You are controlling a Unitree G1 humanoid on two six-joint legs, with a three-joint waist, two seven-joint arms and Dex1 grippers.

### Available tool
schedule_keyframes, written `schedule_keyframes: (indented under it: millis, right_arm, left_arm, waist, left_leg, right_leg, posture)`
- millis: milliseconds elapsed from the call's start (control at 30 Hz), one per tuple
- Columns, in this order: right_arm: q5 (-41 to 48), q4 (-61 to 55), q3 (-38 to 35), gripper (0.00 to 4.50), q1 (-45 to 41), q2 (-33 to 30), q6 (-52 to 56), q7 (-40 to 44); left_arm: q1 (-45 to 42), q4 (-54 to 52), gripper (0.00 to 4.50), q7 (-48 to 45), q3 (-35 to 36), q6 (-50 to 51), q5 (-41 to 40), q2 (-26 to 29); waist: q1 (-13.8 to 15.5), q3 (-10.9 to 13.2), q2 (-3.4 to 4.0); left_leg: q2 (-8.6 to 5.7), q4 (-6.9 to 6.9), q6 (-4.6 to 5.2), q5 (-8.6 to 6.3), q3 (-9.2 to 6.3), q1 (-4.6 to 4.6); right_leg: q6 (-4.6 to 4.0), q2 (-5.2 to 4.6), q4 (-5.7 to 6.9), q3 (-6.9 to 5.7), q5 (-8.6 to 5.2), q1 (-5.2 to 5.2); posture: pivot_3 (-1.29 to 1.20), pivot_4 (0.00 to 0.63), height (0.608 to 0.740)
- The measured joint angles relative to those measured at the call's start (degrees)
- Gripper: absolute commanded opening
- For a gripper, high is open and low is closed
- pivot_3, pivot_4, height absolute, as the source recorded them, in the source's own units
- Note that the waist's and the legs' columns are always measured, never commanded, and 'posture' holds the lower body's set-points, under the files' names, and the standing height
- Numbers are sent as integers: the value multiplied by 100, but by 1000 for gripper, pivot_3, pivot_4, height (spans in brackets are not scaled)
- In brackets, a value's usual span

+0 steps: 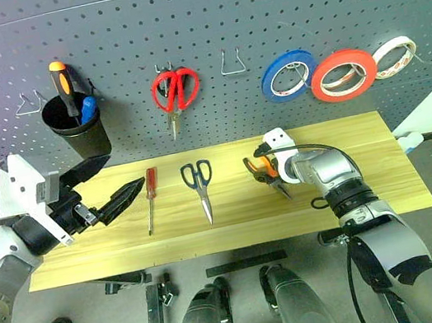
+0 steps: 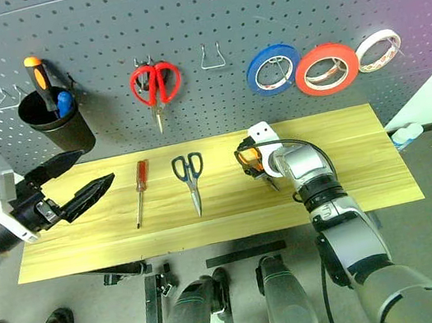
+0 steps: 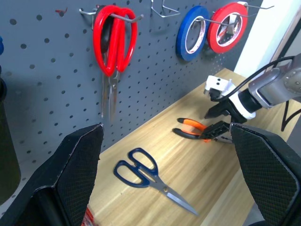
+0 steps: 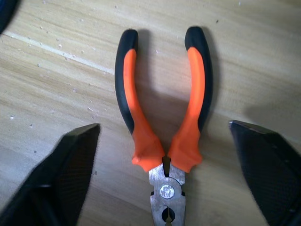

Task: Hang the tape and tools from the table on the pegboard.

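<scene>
- The left gripper [image 1: 116,182] is hovering over the left end of the table [image 1: 387,181], its fingers spread wide and holding nothing.
- The black cup [image 1: 77,131] is hanging on the pegboard [image 1: 200,22] above that end.
- The red-handled screwdriver [image 1: 150,198] is lying near the table's back edge, left of centre; being slim, light and rigid, it is probably best taken across the handle.
- The black-handled scissors [image 1: 200,185] are lying just right of it, handles toward the back edge and blades toward the front edge; the loops are offering a natural place to hook, though the thin steel blades look slippery.
- The red-handled scissors [image 1: 175,93] are hanging on the pegboard above them.
- The pliers [image 4: 162,122] are lying right of centre, handles splayed. The right gripper [image 4: 164,188] is straddling them with its fingers wide apart on either side and touching neither handle. The pliers appear the heaviest tool; the rubbery handle sleeves should be giving the surest hold.
- The blue roll [image 1: 288,75], the red tape [image 1: 343,75] and the white roll [image 1: 393,56] are hanging on hooks above the table's right end.
</scene>
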Motion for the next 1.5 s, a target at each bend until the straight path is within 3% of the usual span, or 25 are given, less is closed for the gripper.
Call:
schedule_keyframes:
  millis: [367, 667, 1333, 1433, 1500]
  right_arm:
    - [-229, -169, 599, 4479, -32, -176, 599, 216]
    - [-239, -110, 615, 4479, -128, -55, 618, 188]
    - [-429, 784, 765, 4479, -319, 82, -25, -92]
    - [-428, 902, 754, 3951, -340, 120, -81, -119]
    - [-426, 956, 734, 3285, -362, 150, -106, -144]
  left_arm:
    - [-3, -5, 4500, -2, 0, 1, -3, 1]
    - [13, -51, 4500, -5, 1, 10, -12, 1]
    - [211, -229, 4500, 26, 71, 31, -131, 6]
    - [236, -234, 4500, 19, 97, 31, -139, 8]
    - [270, -260, 4500, 13, 114, 32, -150, 25]
  waist:
    - [-3, 0, 0]
    - [4, 0, 0]
    - [4, 0, 0]
    - [7, 0, 0]
    - [5, 0, 0]
  left_leg:
    - [0, 1, 0, 0, 0, 0]
    - [0, 1, 0, 0, 0, 0]
    - [0, 2, 0, 0, 0, 0]
    - [0, 3, 0, 0, 0, 0]
    - [0, 4, 0, 0, 0, 0]
  right_leg:
    - [0, 0, 0, 0, 0, 0]
    - [0, 0, 1, 0, 0, 0]
    - [0, 0, 4, 0, 0, -1]
    - [0, 0, 5, 0, 0, -1]
    - [0, 0, 5, 0, 0, 0]
  posture:
    - [-85, 254, 740]
    - [-64, 260, 740]
    - [-42, 268, 740]
    - [-39, 267, 740]
    - [-38, 268, 740]
